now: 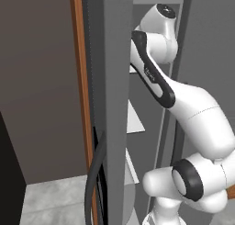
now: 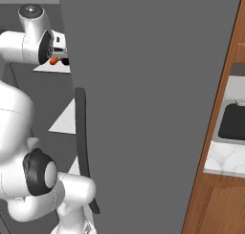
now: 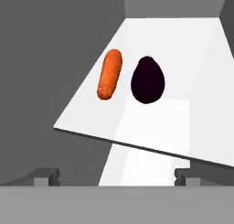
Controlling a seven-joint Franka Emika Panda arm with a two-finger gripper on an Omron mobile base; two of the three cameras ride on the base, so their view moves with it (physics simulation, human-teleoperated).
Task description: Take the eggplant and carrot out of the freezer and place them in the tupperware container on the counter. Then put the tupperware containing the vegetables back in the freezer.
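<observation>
On a white freezer shelf the orange carrot lies to the left of the dark eggplant, with a small gap between them. My gripper is open and hangs in front of the shelf's edge, short of both, with nothing between its fingertips. From the right base view the carrot and eggplant peek out past the edge of the open freezer door, just below my hand. The tupperware container is out of view.
The grey freezer door stands open, with its long dark handle close to my arm. Lower white shelves sit beneath the arm. The marble counter with a dark sink lies to the right, over wooden cabinets.
</observation>
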